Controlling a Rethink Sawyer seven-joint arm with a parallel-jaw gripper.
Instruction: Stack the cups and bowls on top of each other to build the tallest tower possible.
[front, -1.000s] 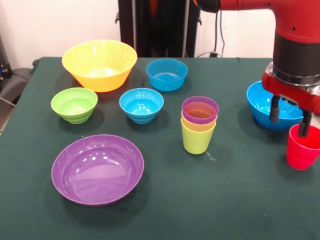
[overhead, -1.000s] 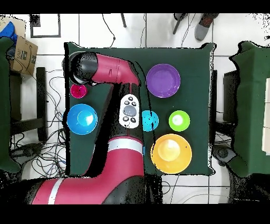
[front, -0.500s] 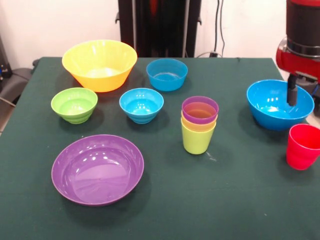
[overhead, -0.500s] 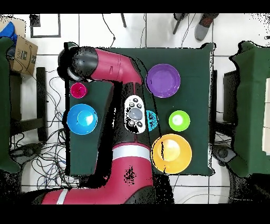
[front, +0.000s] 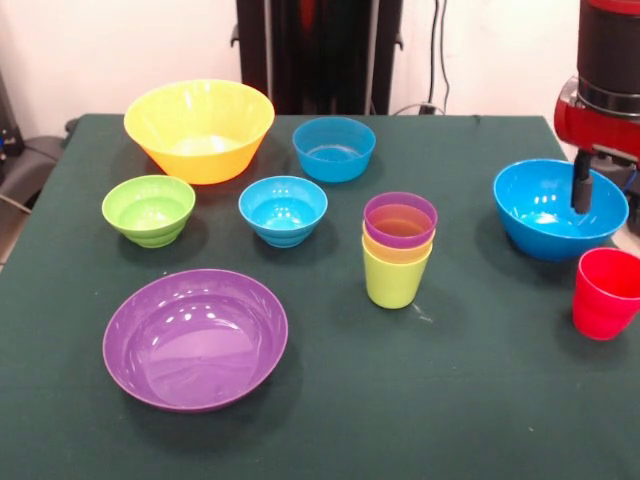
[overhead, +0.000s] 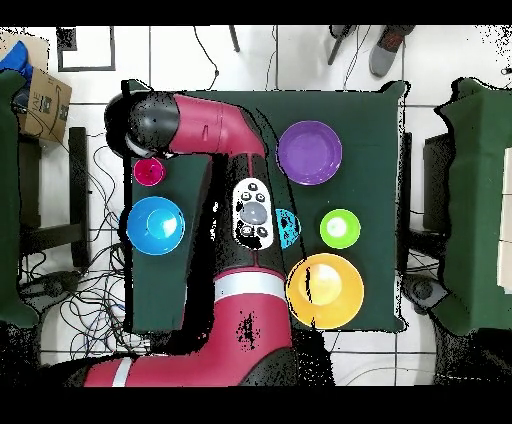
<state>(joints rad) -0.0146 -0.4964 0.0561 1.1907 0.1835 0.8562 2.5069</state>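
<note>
Hanging at the table edge, the tool (front: 600, 190) hovers above the red cup (front: 606, 293).

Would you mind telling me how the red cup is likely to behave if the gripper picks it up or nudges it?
The red cup looks like thin, glossy plastic, so it is probably light and somewhat slippery. It is taller than wide and tapers to a narrow base, so a sideways nudge may tip it. It stands near the table edge, so a push could send it off.
</note>
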